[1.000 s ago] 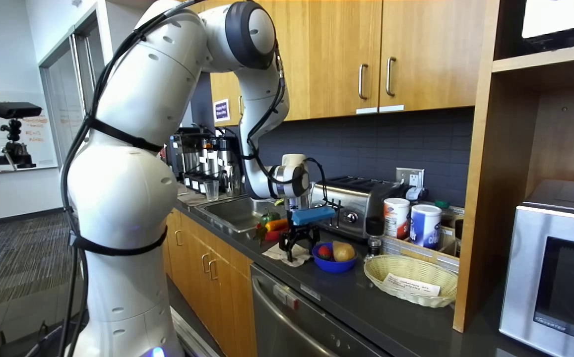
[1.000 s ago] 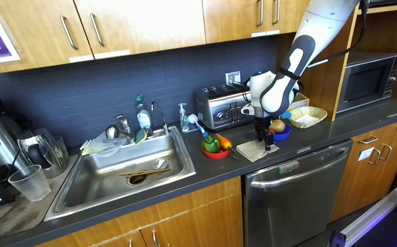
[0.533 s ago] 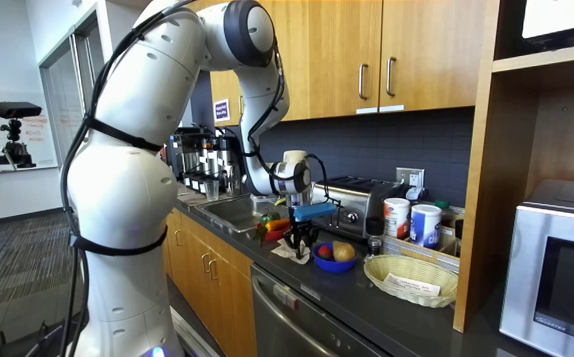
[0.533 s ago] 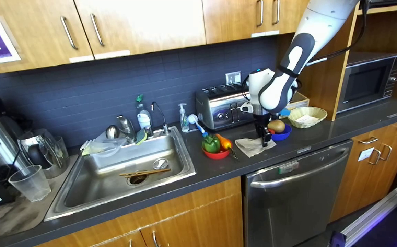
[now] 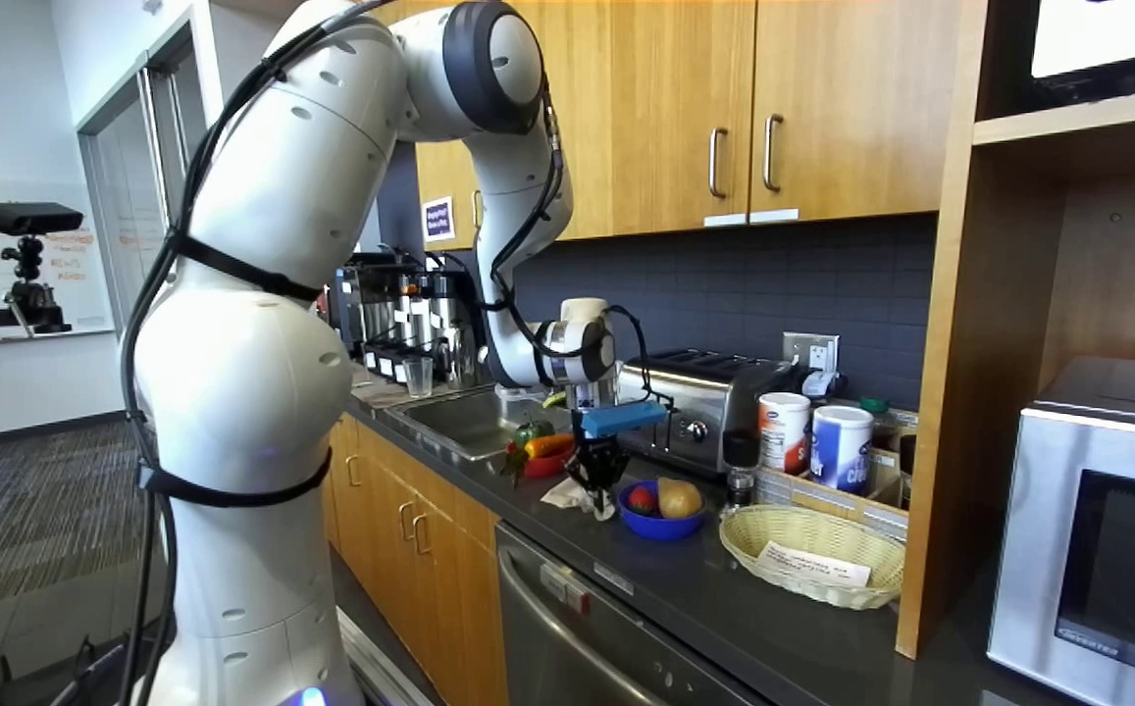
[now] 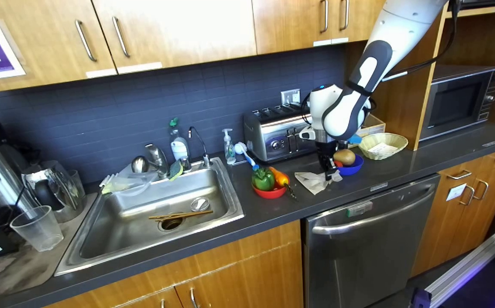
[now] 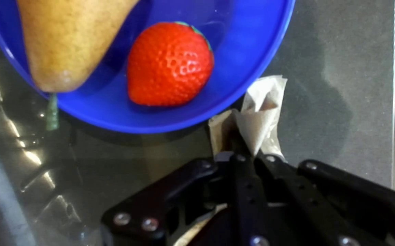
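Pinching a crumpled fold of the pale paper napkin (image 6: 313, 182), the gripper (image 7: 253, 158) points down at the worktop (image 6: 435, 158), clenched tight on the paper. The napkin lies near the worktop's front edge, above the dishwasher (image 6: 367, 256), its flatter part spreading toward the red bowl (image 6: 269, 193) and its bunched part close to the blue bowl (image 7: 115, 119); whether paper and blue rim touch, I cannot tell. The blue bowl stands just beside the gripper and carries 2 fruits: a strawberry (image 7: 170, 65) and a pear (image 7: 71, 37), whose greenish stem juts past the rim in the wrist view. On the napkin's other side, the red bowl holds a green pepper (image 6: 263, 179) and an orange vegetable (image 6: 279, 176), the latter hanging its dark tip over the rim toward the front edge. A steel toaster (image 6: 268, 128) stands along the worktop's back edge, against the dark tiled wall (image 6: 144, 107). Past the blue bowl, a wicker basket (image 5: 822, 593) with a slip of paper (image 5: 812, 564) inside sits just beside a wooden panel (image 5: 989, 324), beyond which the microwave (image 6: 457, 105) stands. In the sink (image 6: 119, 226), set into the worktop past the red bowl, lie wooden sticks (image 6: 191, 213).
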Robot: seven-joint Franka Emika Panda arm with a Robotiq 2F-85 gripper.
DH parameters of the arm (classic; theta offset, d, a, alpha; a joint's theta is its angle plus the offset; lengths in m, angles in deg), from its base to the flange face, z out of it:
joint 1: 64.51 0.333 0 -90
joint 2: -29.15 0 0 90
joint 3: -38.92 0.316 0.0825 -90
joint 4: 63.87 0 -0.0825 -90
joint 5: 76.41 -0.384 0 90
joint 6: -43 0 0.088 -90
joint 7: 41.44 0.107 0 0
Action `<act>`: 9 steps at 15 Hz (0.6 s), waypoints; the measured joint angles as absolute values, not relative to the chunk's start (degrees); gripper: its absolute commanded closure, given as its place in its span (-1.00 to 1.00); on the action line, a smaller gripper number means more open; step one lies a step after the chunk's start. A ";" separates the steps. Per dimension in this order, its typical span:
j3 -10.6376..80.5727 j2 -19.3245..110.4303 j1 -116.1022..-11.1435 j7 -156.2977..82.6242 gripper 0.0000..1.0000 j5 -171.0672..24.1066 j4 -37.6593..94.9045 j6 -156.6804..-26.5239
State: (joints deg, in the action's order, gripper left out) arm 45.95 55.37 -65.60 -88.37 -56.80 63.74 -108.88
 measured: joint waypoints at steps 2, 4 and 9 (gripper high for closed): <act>45.91 55.38 -65.50 -88.37 0.99 -56.28 63.75 -108.87; 45.60 55.38 -64.99 -88.29 0.99 -55.06 63.78 -108.82; 43.63 55.25 -61.80 -86.96 0.99 -49.21 63.87 -108.27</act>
